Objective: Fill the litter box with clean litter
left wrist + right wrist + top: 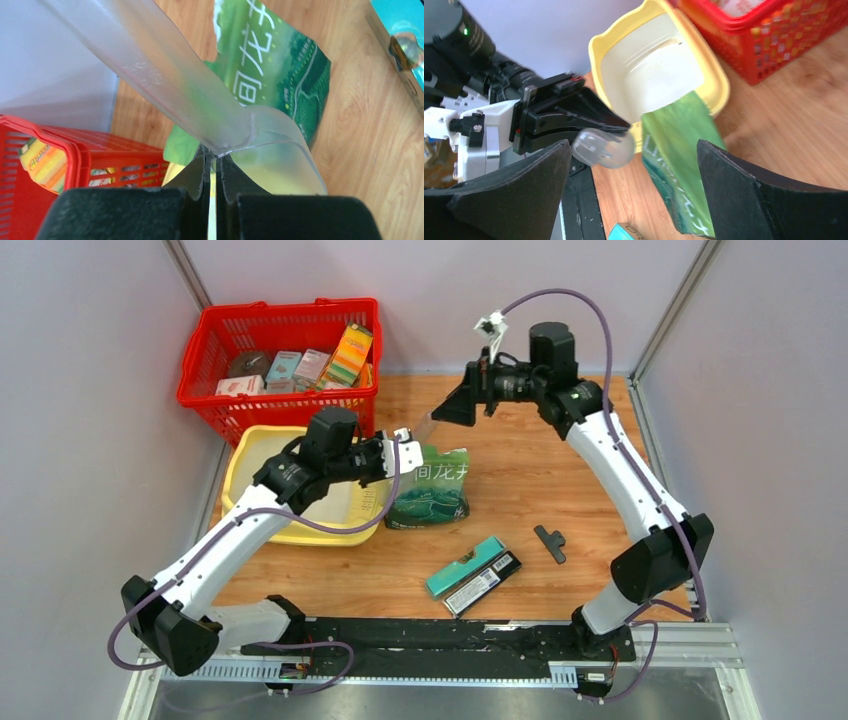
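A red mesh basket (pixel 280 360) full of small packs stands at the far left of the wooden table (pixel 560 470). Just in front of it sits the big pale-yellow plastic litter box (pixel 330 536) with round corners. My right wrist view shows its cream floor. A green printed bag (pixel 432 495) with white letters sits just beside the right side of the box. Nearer to my bases lie a flat teal box (pixel 466 564) and a flat black box (pixel 487 583), side by side. A small black T-shaped piece (pixel 550 542) lies a bit to their right.

My left arm reaches across the litter box and hides part of it from above. My left gripper (pixel 408 452) is past the right rim of the box, above the top of the green bag. Its two fingers are squeezed together on a see-through plastic scoop (pixel 165 75), with only the thin plastic between them. The litter box lies behind and below these jaws.

My right gripper (pixel 634 145) is at the far side of the table and points toward my left gripper. Its fingers are spread wide and hold nothing. The scoop and the green bag are between these jaws and the litter box, so the bag stands in the way. The box is well apart from my right jaws.
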